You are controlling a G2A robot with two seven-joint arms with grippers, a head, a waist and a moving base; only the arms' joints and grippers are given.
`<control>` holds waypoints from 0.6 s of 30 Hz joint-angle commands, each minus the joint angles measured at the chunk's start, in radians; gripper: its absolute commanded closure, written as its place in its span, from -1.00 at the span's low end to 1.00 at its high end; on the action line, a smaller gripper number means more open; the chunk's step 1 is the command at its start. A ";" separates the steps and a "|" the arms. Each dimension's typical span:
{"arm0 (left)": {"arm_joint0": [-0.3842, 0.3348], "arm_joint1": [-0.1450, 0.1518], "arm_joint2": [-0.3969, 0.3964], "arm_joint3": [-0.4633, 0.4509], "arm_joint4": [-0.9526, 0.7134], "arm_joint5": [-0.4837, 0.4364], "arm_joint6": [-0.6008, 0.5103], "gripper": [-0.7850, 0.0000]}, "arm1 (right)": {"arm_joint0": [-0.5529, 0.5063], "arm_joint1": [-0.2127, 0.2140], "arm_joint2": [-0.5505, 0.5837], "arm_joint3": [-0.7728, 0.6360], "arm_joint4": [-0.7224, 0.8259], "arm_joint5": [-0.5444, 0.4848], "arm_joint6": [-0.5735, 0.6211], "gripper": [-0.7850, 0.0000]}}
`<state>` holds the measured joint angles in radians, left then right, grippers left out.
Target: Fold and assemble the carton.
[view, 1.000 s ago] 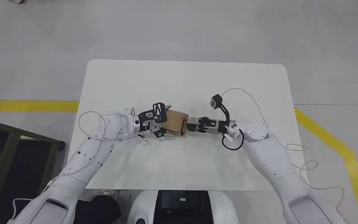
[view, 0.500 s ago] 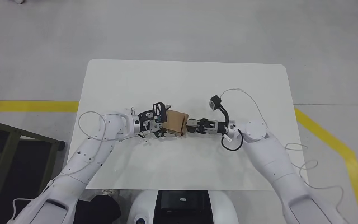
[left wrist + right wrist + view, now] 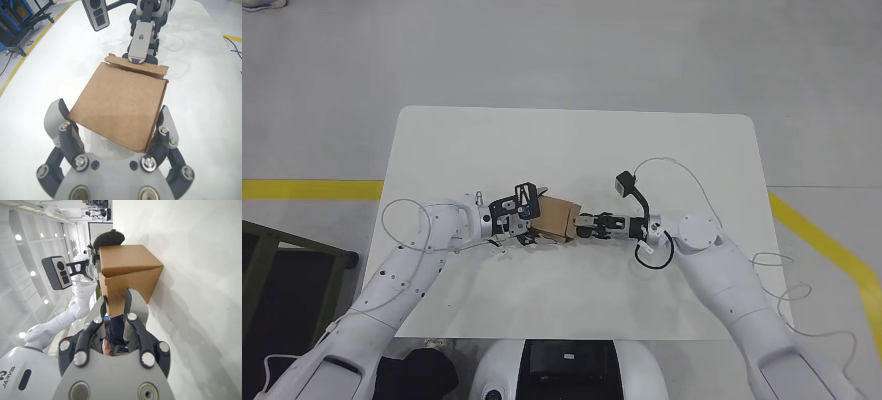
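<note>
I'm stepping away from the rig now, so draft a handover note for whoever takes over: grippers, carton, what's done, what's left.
Left gripper: open around the carton, one finger on each side.
Right gripper: shut on the flap at the carton's far end.
Carton: held above the table, between the two arms.
Done: carton opened into a box shape.
Left: the pinched flap is not yet flush; it likely needs closing. The left gripper's end cannot be judged.

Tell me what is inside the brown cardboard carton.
Its inside is hidden: the brown cardboard carton shows only closed outer walls, and the flap pinched by the right gripper covers the open end. Only a narrow dark gap shows.
</note>
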<state>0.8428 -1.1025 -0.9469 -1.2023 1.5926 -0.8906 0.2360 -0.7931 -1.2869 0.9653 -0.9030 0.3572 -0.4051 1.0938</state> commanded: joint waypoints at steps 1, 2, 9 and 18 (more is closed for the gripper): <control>-0.001 0.000 0.000 0.000 -0.001 0.000 0.000 -1.00 | -0.001 0.001 0.002 -0.003 -0.003 -0.001 -0.001 0.58; -0.001 0.000 0.000 0.000 -0.001 0.000 0.000 -1.00 | -0.002 0.001 0.003 -0.004 -0.004 -0.001 -0.003 0.59; 0.000 0.000 0.004 0.002 -0.003 0.000 -0.001 -1.00 | -0.007 0.004 0.010 -0.013 -0.016 -0.001 -0.017 0.69; -0.001 -0.001 0.007 0.005 -0.003 0.001 -0.001 -1.00 | -0.014 0.007 0.016 -0.027 -0.030 0.005 -0.028 0.70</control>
<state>0.8413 -1.1035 -0.9401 -1.1980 1.5893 -0.8883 0.2363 -0.8070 -1.2801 0.9814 -0.9288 0.3278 -0.4000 1.0661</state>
